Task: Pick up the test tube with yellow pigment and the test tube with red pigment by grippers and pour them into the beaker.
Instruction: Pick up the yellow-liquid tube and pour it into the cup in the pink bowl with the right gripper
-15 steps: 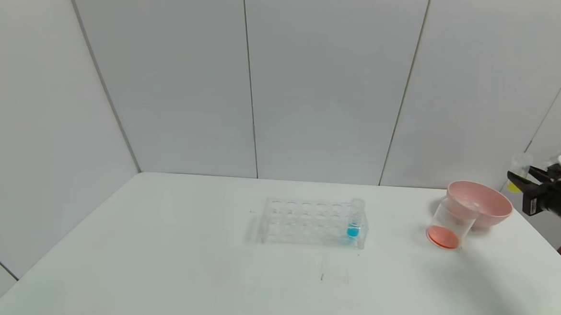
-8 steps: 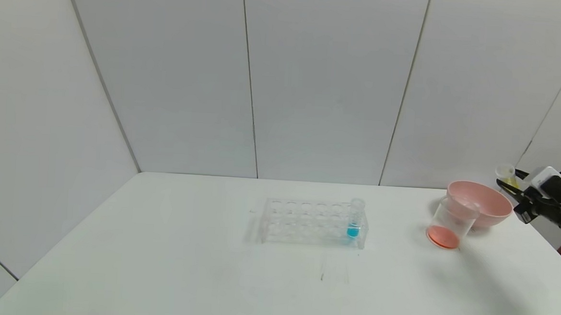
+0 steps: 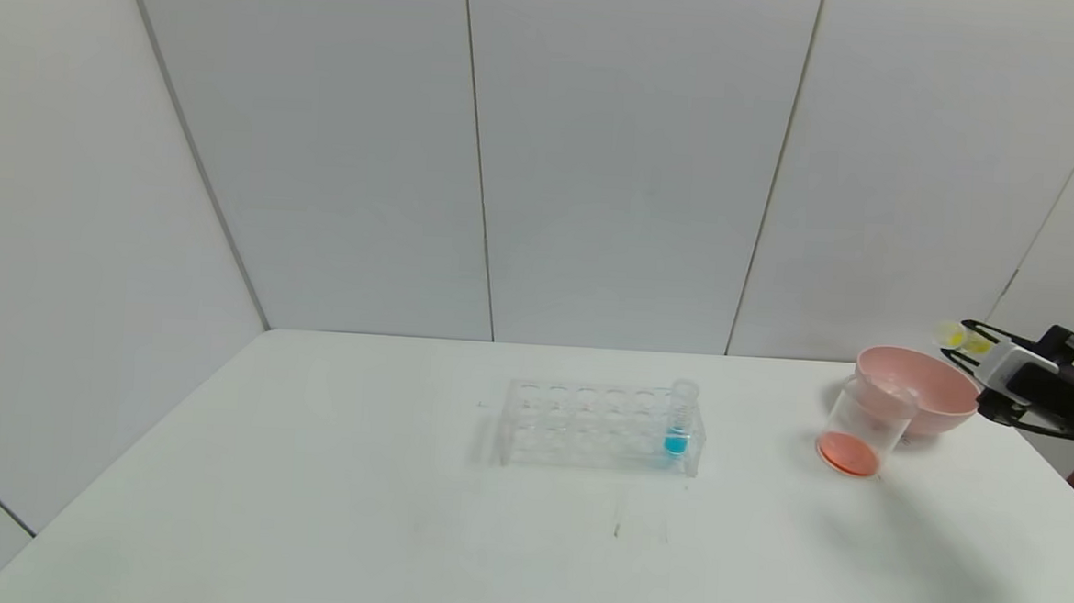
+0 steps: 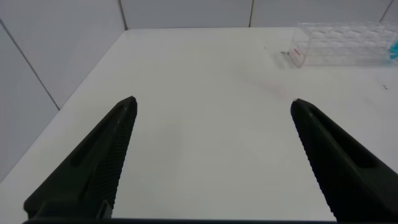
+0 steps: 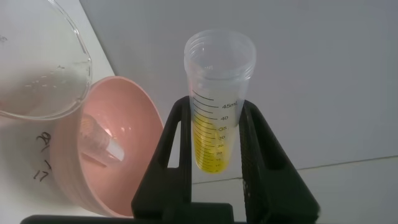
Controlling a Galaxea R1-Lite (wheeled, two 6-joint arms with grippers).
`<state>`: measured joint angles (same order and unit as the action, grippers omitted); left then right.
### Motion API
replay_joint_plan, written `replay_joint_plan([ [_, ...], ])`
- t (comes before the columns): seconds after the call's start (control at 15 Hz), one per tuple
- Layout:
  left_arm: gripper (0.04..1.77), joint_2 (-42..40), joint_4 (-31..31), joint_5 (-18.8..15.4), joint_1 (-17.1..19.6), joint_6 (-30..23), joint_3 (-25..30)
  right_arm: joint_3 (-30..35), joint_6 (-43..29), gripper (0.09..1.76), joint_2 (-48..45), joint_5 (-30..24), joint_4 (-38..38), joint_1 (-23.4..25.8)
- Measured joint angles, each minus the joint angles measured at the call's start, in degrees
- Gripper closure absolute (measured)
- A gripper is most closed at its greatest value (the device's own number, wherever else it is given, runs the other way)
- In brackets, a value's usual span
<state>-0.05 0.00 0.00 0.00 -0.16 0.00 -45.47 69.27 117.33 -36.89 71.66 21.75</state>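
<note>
My right gripper [image 3: 959, 340] is shut on the test tube with yellow pigment [image 3: 969, 341] and holds it tipped nearly level in the air, just beyond the pink bowl's far right rim. In the right wrist view the tube [image 5: 219, 68] sits between both fingers [image 5: 173, 143], with yellow liquid in its bottom. The beaker [image 3: 861, 429] stands upright in front of the bowl, with orange-red liquid in its base; its rim shows in the right wrist view [image 5: 74, 81]. A clear tube [image 5: 99, 146] lies in the bowl, with no red liquid visible in it. My left gripper [image 4: 212, 109] is open and empty over the table's left part.
The pink bowl [image 3: 941, 401] sits at the table's far right, near the edge. A clear rack [image 3: 585, 428] in mid-table holds a blue-liquid tube [image 3: 678, 424]; the rack also shows in the left wrist view [image 4: 342, 43].
My right gripper has moved left toward the pink bowl and turned its wrist. The yellow tube has gone from upright to nearly level.
</note>
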Motion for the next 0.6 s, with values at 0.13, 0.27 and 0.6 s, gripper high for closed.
replay_joint_plan([
  [0.13, 0.05, 0.0, 0.0, 0.0, 0.0, 0.02, 0.0, 0.0, 5.07, 1.33, 0.0, -0.02, 0.93, -0.23],
  [0.27, 0.05, 0.0, 0.0, 0.0, 0.0, 0.0, 0.0, 0.02, 6.47, 1.33, 0.02, -0.02, 1.85, -1.22],
  [0.6, 0.05, 0.0, 0.0, 0.0, 0.0, 0.0, 0.0, 0.18, 12.81, 1.33, 0.33, 0.13, 5.1, -2.54],
])
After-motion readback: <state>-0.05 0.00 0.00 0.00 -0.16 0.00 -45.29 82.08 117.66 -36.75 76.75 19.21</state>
